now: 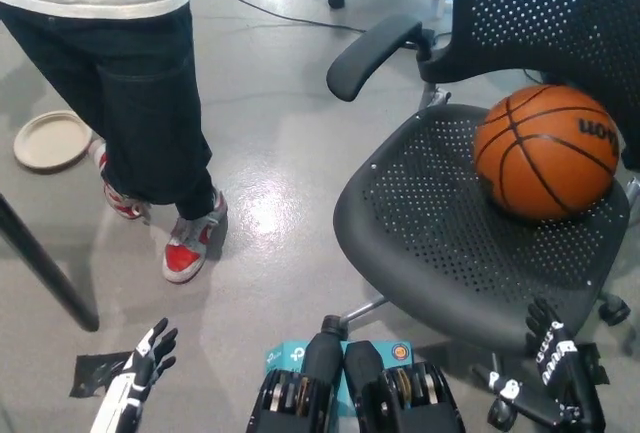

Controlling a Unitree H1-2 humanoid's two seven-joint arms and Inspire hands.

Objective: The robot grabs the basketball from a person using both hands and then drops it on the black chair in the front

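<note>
The orange basketball rests on the perforated seat of the black chair, against the backrest at the right. No hand touches it. My white left hand hangs low at the lower left, fingers apart and holding nothing. At the lower right, below the seat's front edge, my black right hand is also down with fingers spread and nothing in it. The person in dark jeans and red shoes stands at the upper left.
A round beige plate lies on the grey floor at the left. A dark table leg slants across the left edge. A cable runs along the floor at the top. The chair's armrest juts toward the person.
</note>
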